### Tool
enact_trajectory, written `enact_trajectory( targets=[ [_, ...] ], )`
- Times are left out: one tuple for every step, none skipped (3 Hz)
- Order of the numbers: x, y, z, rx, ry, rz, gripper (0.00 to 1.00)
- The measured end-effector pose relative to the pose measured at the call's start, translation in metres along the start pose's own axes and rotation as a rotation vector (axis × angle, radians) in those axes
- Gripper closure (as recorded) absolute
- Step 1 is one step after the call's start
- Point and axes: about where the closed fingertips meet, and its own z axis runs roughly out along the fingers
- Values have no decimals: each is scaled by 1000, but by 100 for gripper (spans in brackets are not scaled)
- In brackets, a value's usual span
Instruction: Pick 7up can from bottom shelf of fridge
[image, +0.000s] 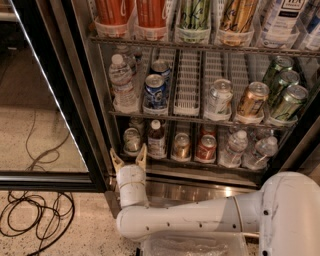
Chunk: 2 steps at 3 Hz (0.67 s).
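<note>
Level pincer (128, 157), low-left (fingers apart)

The gripper (129, 156) is pointing level toward the fridge with its fingers spread, low and left of centre. Just above it and slightly to the right, a small brown bottle (156, 140) with a white cap is standing. Further right, a bronze can (181, 146) and a red can (205, 147) are sitting side by side, then two small clear bottles (232, 148). Higher up, a tall water bottle (121, 82) and a blue can (155, 91) are standing almost directly above the gripper. White slotted trays (189, 82), a silvery white can (220, 96), a copper-gold can (251, 100) and green cans (287, 102) are ranging off to the right. Down to its left, black cables (30, 220) are lying tangled on the speckled floor (30, 135).
</note>
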Motion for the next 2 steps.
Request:
enact_trajectory(
  targets=[
    [4,3,6,6,-11,-6,25],
    [10,5,13,6,-14,-20,26]
  ],
)
